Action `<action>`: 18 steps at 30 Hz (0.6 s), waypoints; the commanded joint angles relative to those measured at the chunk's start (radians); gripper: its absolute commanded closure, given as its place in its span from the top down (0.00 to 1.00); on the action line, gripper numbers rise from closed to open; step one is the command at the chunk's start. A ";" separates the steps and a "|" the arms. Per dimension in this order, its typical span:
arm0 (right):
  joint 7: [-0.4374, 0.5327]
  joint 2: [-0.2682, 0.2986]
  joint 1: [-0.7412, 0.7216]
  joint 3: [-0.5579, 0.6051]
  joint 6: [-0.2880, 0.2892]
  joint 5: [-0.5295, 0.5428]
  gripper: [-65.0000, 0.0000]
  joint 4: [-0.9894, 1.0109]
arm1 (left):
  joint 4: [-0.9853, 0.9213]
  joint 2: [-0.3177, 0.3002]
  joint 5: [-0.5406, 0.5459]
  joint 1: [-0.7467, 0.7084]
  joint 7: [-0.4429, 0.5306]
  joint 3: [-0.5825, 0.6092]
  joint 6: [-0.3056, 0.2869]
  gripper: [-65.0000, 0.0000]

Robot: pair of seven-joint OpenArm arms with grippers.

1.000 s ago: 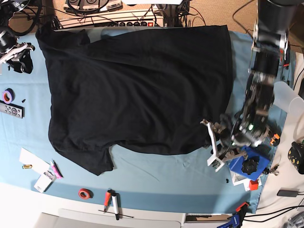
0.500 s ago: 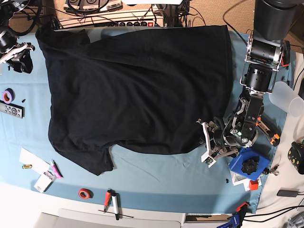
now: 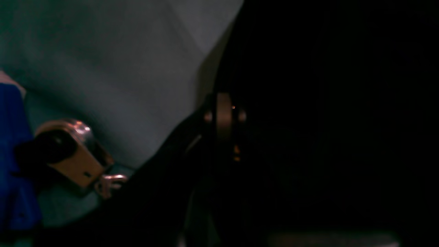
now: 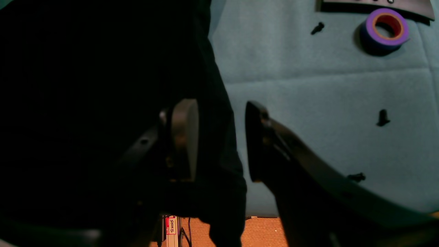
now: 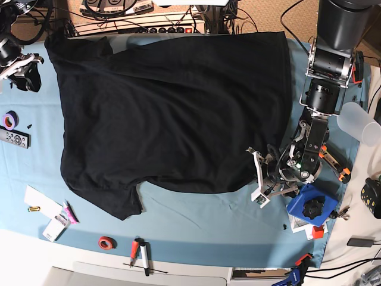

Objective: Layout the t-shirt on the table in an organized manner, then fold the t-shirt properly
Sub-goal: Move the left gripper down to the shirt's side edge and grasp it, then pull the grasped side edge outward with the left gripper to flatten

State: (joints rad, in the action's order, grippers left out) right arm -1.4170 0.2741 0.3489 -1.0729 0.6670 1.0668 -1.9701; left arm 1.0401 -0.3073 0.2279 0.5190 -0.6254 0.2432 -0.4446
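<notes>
The tabletop, covered in light blue cloth, fills most of the base view. The t-shirt lies spread across it, plain black side up, reaching from the far left corner to the far right, with one sleeve pointing toward the near left.

The left end effector sits at the shirt's near right corner, its jaws closed on the t-shirt's edge. The right end effector is at the far left edge, jaws apart, with no fabric held between them.

A blue block rests just right of the left end effector. A purple tape roll lies at the left edge.
</notes>
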 commanded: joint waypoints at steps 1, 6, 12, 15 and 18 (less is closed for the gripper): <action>0.021 0.020 0.000 -0.008 0.002 0.013 0.36 -0.013 | 0.016 -0.006 -0.006 0.049 0.035 -0.005 0.027 0.00; 0.021 0.019 0.000 -0.008 0.002 0.013 0.36 -0.013 | 0.016 -0.006 -0.068 0.146 0.059 -0.005 0.071 0.00; 0.021 0.019 0.000 -0.008 0.002 0.013 0.36 -0.013 | 0.013 -0.006 -0.122 0.252 0.147 -0.005 0.072 0.00; 0.021 0.020 0.000 -0.008 0.002 0.013 0.36 -0.013 | -0.019 -0.006 -0.175 0.280 0.176 -0.005 0.117 0.00; 0.021 0.019 0.000 -0.008 0.002 0.013 0.36 -0.013 | -0.104 -0.006 -0.183 0.306 0.209 -0.005 0.130 0.00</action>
State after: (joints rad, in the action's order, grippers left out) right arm -1.4174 0.2741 0.3489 -1.0729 0.6670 1.0668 -1.9701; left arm 0.9199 -0.3065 0.0463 0.7879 -0.4362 0.2428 -0.3229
